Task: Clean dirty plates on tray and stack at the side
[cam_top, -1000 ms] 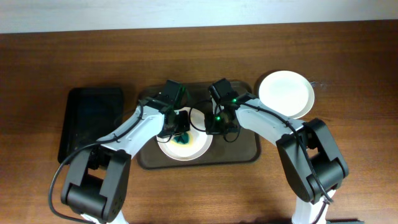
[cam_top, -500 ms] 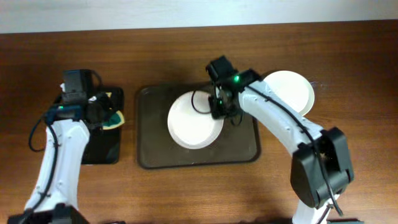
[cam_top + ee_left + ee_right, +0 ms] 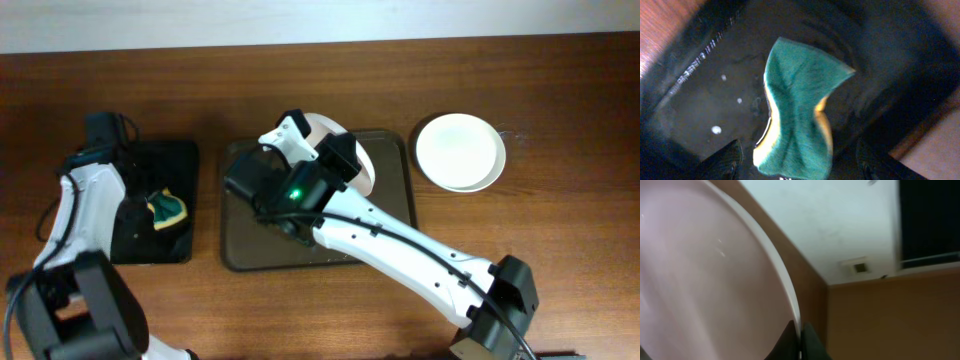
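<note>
White and glossy, the plate (image 3: 705,280) fills the left part of the right wrist view. The right gripper (image 3: 801,339) has its jaws clamped on the rim, and the ceiling shows beyond, so the plate is tipped up steeply. From above, it hangs over the far part of the brown tray (image 3: 395,240). I judge the step in hand is to carry it to the second plate (image 3: 460,150), which lies on the table (image 3: 570,250) just right of the tray. To do this well, level the plate first, centre it over the other, and lower it fully before opening. Farther left, the left gripper (image 3: 800,167) hovers with jaws apart over the green sponge (image 3: 800,110) in the black tray (image 3: 170,165).
</note>
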